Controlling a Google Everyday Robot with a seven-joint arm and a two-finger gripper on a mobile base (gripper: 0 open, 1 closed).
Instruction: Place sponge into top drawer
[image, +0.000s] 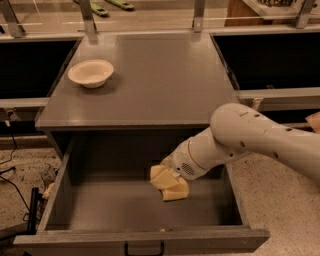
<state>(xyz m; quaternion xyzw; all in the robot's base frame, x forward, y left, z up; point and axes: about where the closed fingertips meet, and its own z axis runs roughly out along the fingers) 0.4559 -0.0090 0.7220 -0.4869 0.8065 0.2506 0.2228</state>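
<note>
The top drawer is pulled wide open under the grey cabinet top, its small black handle on the front panel. My gripper reaches down into the drawer from the right, near the middle of its floor. It is shut on the sponge, a pale yellow foam piece that sits low, at or just above the drawer floor. The pale blocky fingers overlap the sponge, so its outline is partly hidden. My white arm crosses the drawer's right side.
A cream round bowl stands at the back left of the cabinet top. Dark open bays flank the cabinet on both sides. Cables and a black bracket lie on the speckled floor at the left.
</note>
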